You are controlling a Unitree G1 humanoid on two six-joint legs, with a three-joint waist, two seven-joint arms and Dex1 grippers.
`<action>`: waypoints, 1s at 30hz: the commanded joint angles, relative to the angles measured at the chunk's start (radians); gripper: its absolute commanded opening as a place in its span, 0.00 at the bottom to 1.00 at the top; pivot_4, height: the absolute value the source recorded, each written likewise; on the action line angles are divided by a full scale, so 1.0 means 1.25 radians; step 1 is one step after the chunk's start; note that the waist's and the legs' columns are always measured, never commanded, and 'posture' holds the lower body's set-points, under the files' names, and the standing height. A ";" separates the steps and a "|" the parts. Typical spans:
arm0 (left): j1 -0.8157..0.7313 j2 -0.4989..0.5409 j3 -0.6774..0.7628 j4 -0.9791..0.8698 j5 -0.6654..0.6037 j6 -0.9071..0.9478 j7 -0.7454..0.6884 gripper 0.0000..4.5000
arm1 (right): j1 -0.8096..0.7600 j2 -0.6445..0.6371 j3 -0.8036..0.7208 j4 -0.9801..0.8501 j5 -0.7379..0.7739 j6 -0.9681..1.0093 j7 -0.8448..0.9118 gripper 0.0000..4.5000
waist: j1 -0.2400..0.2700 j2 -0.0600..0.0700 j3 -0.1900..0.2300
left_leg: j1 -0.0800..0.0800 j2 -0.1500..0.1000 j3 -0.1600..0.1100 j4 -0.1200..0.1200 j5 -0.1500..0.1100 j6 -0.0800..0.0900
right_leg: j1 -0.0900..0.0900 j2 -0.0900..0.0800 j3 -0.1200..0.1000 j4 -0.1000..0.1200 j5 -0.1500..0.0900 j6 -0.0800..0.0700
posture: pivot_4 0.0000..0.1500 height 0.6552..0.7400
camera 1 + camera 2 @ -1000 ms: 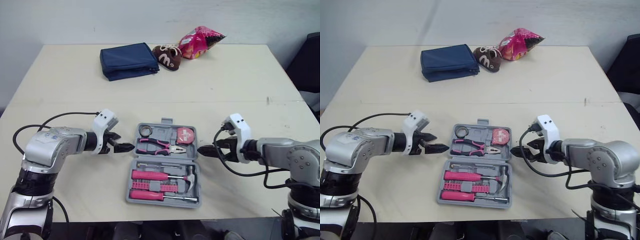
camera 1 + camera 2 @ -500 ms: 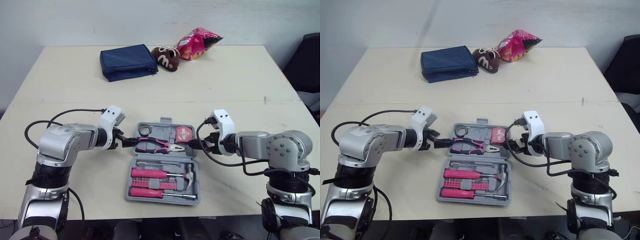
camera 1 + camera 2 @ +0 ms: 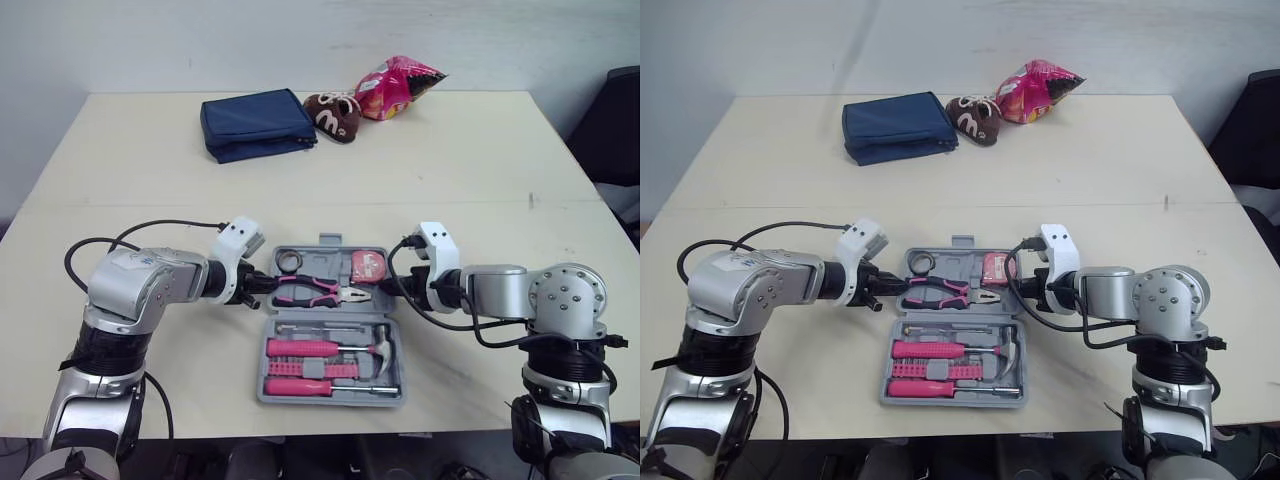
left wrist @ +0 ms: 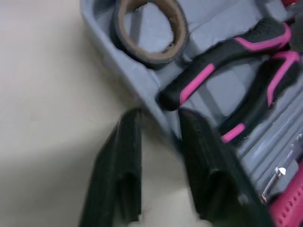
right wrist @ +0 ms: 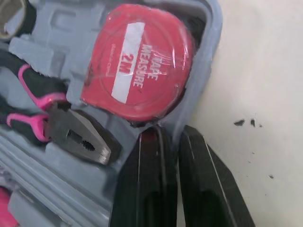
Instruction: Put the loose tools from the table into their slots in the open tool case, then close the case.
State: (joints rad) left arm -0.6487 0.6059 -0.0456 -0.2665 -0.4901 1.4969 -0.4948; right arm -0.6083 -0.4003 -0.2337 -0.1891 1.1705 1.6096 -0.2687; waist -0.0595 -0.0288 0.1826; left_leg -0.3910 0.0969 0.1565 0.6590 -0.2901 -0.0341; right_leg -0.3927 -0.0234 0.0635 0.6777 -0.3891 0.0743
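We have brought both arms inward to the tool case (image 3: 330,400). A second ago our left end effector (image 3: 262,286) hung apart from the case at its 9 o'clock, over bare tabletop (image 3: 150,150); now its parted fingers (image 4: 125,165) straddle the lid's rim just beside the pliers (image 3: 315,291) handles. Our right end effector (image 3: 392,285) was likewise apart at 3 o'clock; now its fingers, drawn close together, sit at the lid's rim by the tape measure (image 5: 137,61). Both elbows have folded in.
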 commanded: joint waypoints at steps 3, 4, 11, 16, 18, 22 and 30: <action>0.015 -0.057 0.073 -0.017 -0.017 -0.071 0.005 0.01 | 0.004 0.027 -0.031 -0.102 -0.006 -0.056 0.046 0.00 | 0.000 0.000 0.000 | 0.000 0.000 0.000 0.000 0.001 0.000 | -0.001 0.000 0.000 0.001 0.000 0.000 | 1.00 1.00; 0.021 -0.064 0.080 -0.018 -0.016 -0.100 0.002 0.01 | 0.010 0.017 -0.020 -0.124 -0.014 -0.073 0.070 0.00 | 0.000 0.000 0.000 | 0.000 0.000 0.000 0.000 0.001 0.000 | -0.001 0.000 0.000 0.001 0.000 0.000 | 1.00 1.00; 0.111 -0.067 0.084 -0.015 0.044 -0.493 -0.091 0.01 | 0.146 -0.097 0.118 -0.257 -0.235 -0.400 0.328 0.00 | 0.002 0.000 0.000 | -0.002 -0.001 0.000 -0.005 0.001 0.000 | -0.002 0.000 0.000 -0.004 0.000 0.000 | 1.00 1.00; 0.204 -0.070 0.074 0.036 0.136 -0.829 -0.139 0.01 | 0.268 -0.172 0.245 -0.206 -0.540 -0.815 0.503 0.00 | 0.001 0.000 0.000 | -0.002 -0.001 0.002 -0.008 0.001 0.000 | -0.002 0.001 0.000 -0.008 0.000 0.000 | 1.00 1.00; 0.250 -0.078 0.074 0.071 0.176 -0.993 -0.157 0.01 | 0.318 -0.201 0.288 -0.149 -0.680 -1.021 0.546 0.00 | 0.002 0.000 0.000 | -0.001 -0.001 0.002 -0.008 0.001 0.000 | -0.001 0.001 0.000 -0.009 0.000 0.001 | 1.00 1.00; 0.332 -0.059 0.059 0.128 0.250 -1.276 -0.201 0.01 | 0.389 -0.235 0.315 -0.032 -0.875 -1.381 0.579 0.00 | 0.002 0.000 0.000 | 0.000 -0.001 0.003 -0.007 0.000 0.001 | 0.001 0.000 0.000 -0.011 0.002 0.003 | 1.00 1.00; 0.447 0.027 0.094 0.213 0.302 -1.555 -0.257 0.43 | 0.495 -0.271 0.264 0.088 -1.034 -1.696 0.551 0.50 | 0.000 -0.001 0.000 | 0.015 -0.001 0.005 -0.009 0.000 0.003 | 0.016 -0.001 0.001 -0.014 0.003 0.003 | 1.00 1.00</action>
State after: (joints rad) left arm -0.1070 0.6111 0.0308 -0.0129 -0.1238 -0.3902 -0.8040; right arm -0.0050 -0.7157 0.1388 -0.0863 -0.0491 -0.4257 0.4487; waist -0.0594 -0.0295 0.1831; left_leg -0.3725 0.0952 0.1626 0.6469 -0.2900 -0.0304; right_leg -0.3733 -0.0245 0.0664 0.6599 -0.3853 0.0783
